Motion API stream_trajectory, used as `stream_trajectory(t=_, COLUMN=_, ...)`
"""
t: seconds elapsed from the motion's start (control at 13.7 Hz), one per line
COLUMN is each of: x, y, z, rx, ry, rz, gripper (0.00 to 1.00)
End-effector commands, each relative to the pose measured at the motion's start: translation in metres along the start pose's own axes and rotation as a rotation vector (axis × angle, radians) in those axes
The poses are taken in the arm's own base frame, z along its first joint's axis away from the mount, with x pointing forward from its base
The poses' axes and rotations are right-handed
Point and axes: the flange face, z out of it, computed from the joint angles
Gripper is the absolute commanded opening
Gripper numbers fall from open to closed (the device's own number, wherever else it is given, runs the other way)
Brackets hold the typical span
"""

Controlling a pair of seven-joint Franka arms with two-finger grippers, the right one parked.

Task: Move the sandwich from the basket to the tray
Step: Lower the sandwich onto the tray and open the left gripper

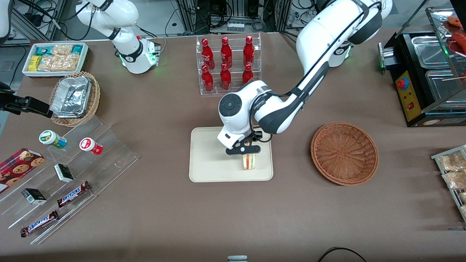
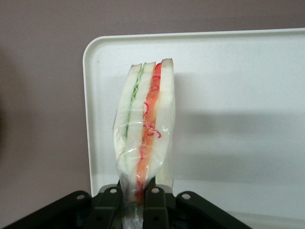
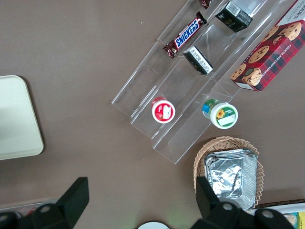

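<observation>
Arm pose: the left arm reaches from its base down over the cream tray (image 1: 207,160), forearm slanting low, wrist bent so the gripper (image 1: 247,152) points almost straight down at the tray.
Gripper: clamped on the sandwich (image 1: 249,161); the wrist view shows both black fingers (image 2: 155,198) pressed against the clear wrap at the sandwich's (image 2: 145,126) narrow end.
Sandwich: a wrapped wedge of white bread with red and green filling, standing on edge directly under the gripper, over the tray's surface; whether its lower edge touches the tray cannot be told.
Tray edges: the sandwich sits near the tray (image 2: 238,95) rim closest to the front camera and near the rim facing the basket (image 1: 344,153); one rounded corner lies just past the sandwich's tip in the wrist view.
Open room: bare tray surface spreads from the gripper toward the parked arm's end.
Basket: reddish-brown wicker, empty, well apart from the gripper toward the working arm's end, with bare tablecloth (image 1: 291,203) between.
Bottle rack: clear stand of red bottles (image 1: 227,63), farther from the front camera than the gripper.
</observation>
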Motion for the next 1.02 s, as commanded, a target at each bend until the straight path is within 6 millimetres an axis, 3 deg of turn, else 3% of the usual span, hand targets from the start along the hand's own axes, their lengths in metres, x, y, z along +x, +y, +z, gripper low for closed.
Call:
stream_trajectory(t=0.0, x=0.001, y=0.006, z=-0.002, rx=0.032, ry=0.012, rz=0.054, gripper=0.00)
stream_trajectory(t=0.95, x=-0.001, y=0.013, z=0.034, rx=0.045, ry=-0.008, rz=0.087, gripper=0.00)
